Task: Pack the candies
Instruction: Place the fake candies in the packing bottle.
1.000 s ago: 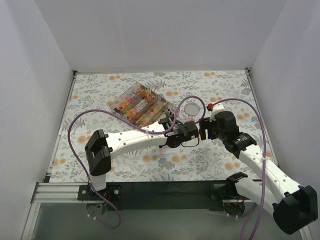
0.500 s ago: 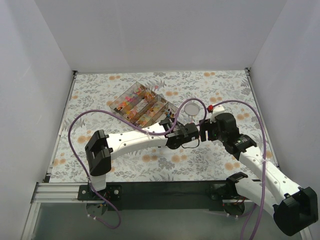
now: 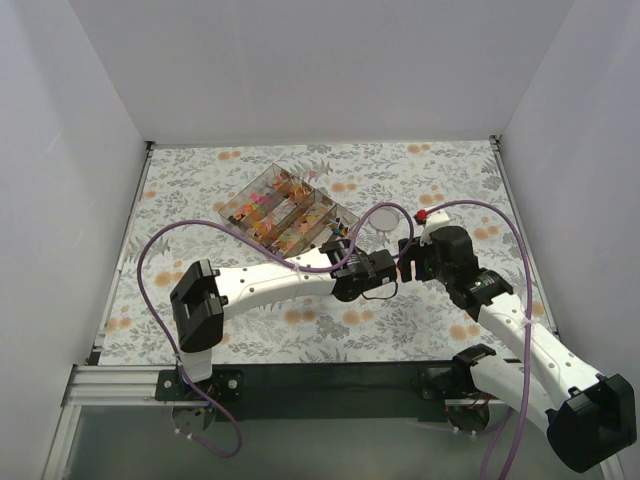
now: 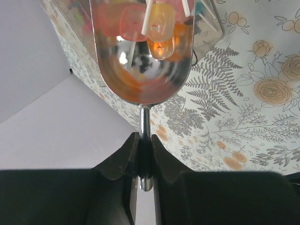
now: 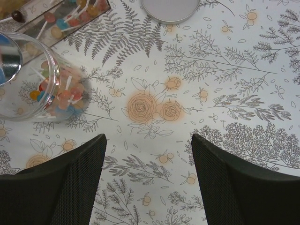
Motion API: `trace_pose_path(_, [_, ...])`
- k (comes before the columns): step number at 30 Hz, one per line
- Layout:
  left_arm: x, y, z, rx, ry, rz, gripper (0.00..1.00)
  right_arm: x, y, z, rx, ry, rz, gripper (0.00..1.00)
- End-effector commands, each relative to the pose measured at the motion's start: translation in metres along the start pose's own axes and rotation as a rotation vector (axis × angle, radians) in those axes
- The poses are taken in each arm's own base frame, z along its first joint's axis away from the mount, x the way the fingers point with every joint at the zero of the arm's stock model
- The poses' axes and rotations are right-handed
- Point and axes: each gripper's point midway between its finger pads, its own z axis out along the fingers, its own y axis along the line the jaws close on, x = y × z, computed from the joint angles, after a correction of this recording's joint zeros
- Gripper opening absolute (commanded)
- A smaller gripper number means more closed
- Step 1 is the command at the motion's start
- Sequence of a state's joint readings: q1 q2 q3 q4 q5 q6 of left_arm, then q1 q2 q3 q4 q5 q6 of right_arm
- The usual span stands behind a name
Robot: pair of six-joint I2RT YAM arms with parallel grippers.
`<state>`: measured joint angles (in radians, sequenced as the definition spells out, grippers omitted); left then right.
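We see a floral tablecloth [image 3: 200,180] of grey ferns and orange roses; plain white walls [image 3: 320,60] rise behind it and at both its sides, and an aluminium rail [image 3: 110,385] runs along its near edge

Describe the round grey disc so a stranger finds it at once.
On the floral tablecloth, find the clear divided tray of candies. Just right of its corner lies the disc: flat, plain pale grey, unlike the colourful, transparent things nearby.
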<state>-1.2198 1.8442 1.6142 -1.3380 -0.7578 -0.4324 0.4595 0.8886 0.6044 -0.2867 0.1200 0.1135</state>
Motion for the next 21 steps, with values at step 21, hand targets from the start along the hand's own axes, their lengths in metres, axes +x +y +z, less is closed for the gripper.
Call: trace_pose_path(21, [-0.007,0.021,-0.019,-0.092,-0.03,0.094,0.0,-0.001,0.006,0.001,-0.034,-0.041,0.029,0.79])
